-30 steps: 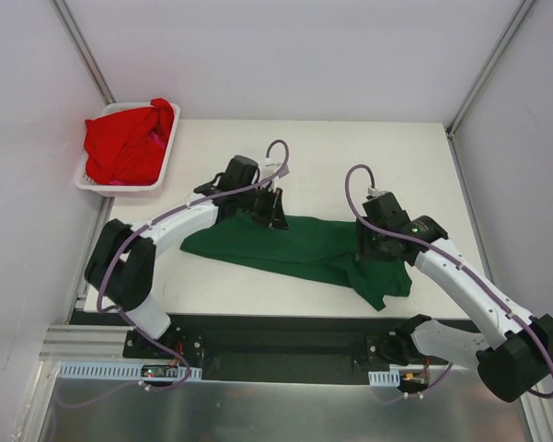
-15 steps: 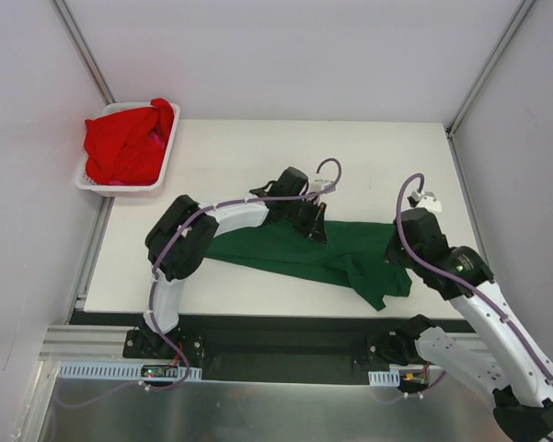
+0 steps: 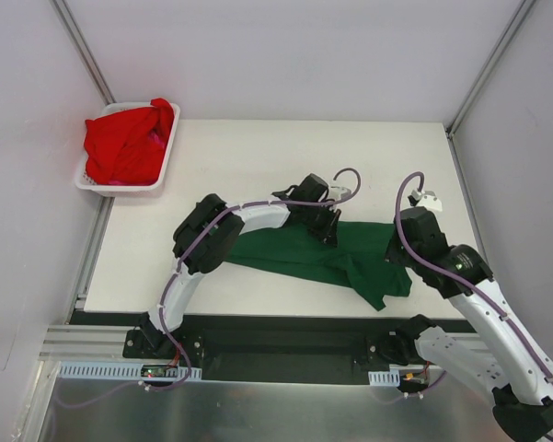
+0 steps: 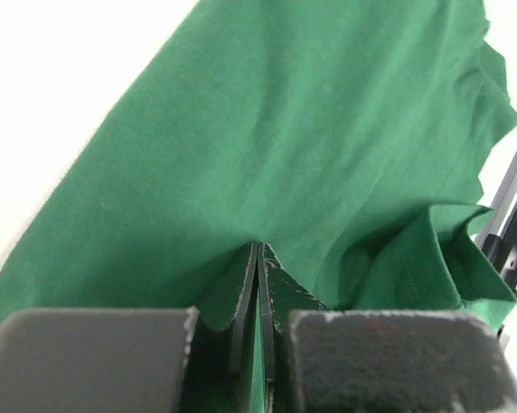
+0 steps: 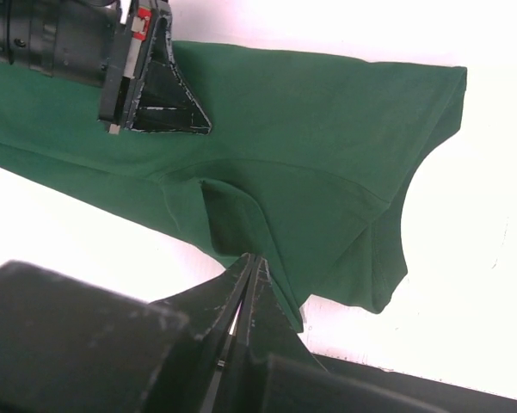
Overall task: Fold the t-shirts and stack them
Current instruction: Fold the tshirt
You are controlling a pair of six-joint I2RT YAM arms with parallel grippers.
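Left tool (image 4: 256, 251), well right of the white basket (image 3: 90, 183) heaped with red t-shirts (image 3: 120, 143), is shut and empty at the dark green t-shirt (image 3: 290, 253), which lies wrinkled and drawn out long across the bench (image 3: 230, 157). Above its right end, the right tool (image 5: 248, 265) is shut and empty.

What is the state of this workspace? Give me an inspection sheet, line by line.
Surface: white table, far half bare.
Job's things: dark green cloth t-shirt rumpled on the table's near half; bright red cloth heap in the basket.
Clutter: white slotted plastic basket at the far left corner.
Grippers: left gripper shut and empty at the green t-shirt; right gripper shut and empty above it.
Cables: purple cables loop off both wrists.
Surroundings: white walls, metal frame posts.
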